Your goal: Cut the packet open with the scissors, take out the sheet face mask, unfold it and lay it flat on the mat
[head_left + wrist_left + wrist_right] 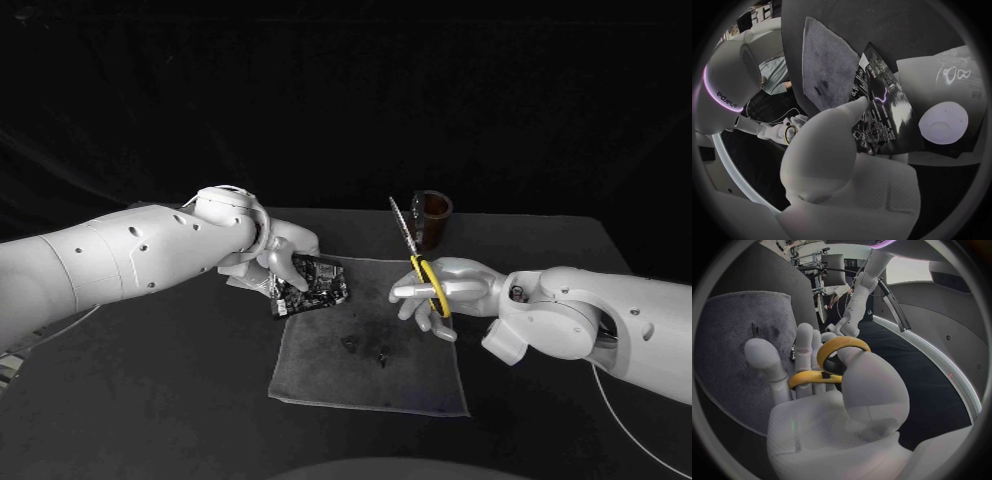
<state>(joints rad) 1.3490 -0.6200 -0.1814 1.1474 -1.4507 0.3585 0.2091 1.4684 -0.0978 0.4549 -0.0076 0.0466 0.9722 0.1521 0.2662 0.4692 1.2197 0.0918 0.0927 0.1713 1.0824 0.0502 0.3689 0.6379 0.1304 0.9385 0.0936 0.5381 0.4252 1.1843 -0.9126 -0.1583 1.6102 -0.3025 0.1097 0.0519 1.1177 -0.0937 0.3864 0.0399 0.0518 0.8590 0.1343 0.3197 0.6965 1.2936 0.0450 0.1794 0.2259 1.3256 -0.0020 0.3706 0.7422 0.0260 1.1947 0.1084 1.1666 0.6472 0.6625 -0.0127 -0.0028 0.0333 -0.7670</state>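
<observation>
A grey mat (372,340) lies on the black table in front of me. My left hand (274,255) holds the dark, shiny packet (312,284) tilted above the mat's left far corner; in the left wrist view the packet (882,117) sits between the fingers (848,115). My right hand (440,290) grips the yellow-handled scissors (418,260), blades pointing up and away over the mat's right far part. In the right wrist view the yellow handle loops (832,362) wrap around my fingers (804,347). The blades look nearly closed. The scissors and packet are apart.
A dark brown cup (431,215) stands behind the mat near the scissor tips. A few small dark specks (378,350) lie on the mat's middle. The table's far edge runs behind the cup.
</observation>
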